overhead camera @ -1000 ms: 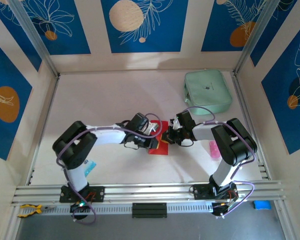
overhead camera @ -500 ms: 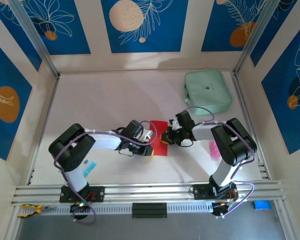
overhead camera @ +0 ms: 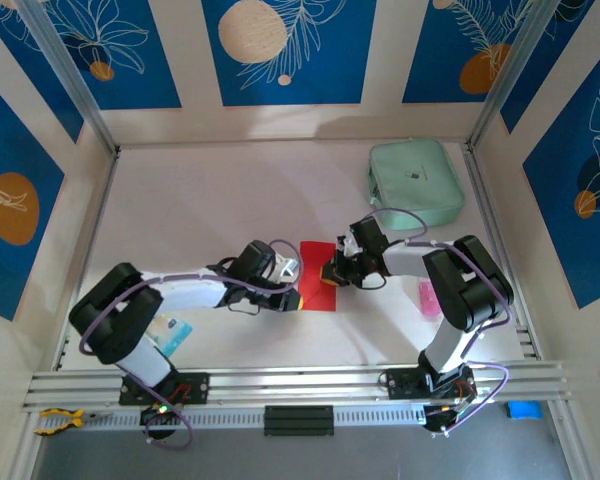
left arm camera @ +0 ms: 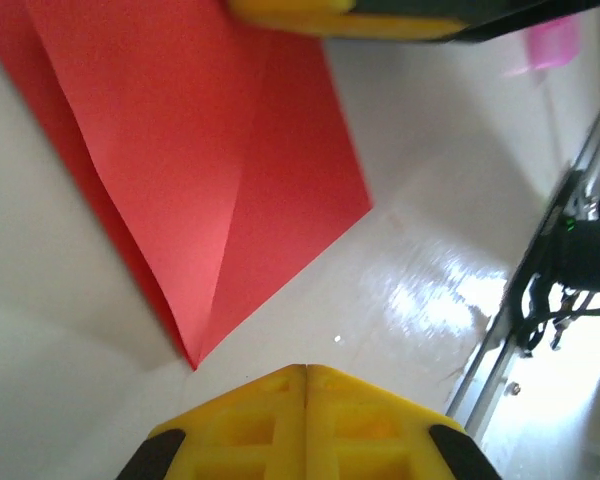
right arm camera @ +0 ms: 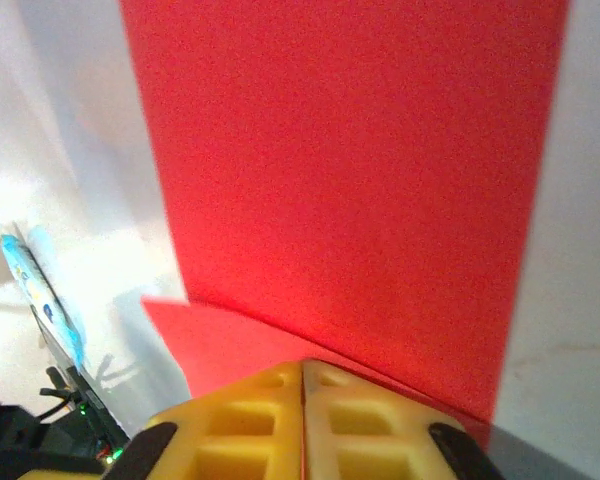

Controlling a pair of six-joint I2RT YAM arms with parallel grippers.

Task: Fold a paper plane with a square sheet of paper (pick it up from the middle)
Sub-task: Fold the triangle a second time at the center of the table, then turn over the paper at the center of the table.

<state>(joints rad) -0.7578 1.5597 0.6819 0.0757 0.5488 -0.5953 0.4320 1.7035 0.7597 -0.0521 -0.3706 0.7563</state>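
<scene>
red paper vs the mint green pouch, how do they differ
Colour: the red paper is bright red, while the mint green pouch is pale green.
Size: the paper is clearly smaller than the pouch.
Form: the paper is thin, creased and sharp-cornered, and the pouch is thicker with rounded corners.
Place: the paper lies mid-table, and the pouch sits near the far right corner.
Both lie flat on the white table.

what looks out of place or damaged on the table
Nothing spilled or torn. The red sheet lies part-folded with a diagonal crease. Stray bits: a blue-and-white packet by the left arm's base, a pink item beside the right arm.
</scene>
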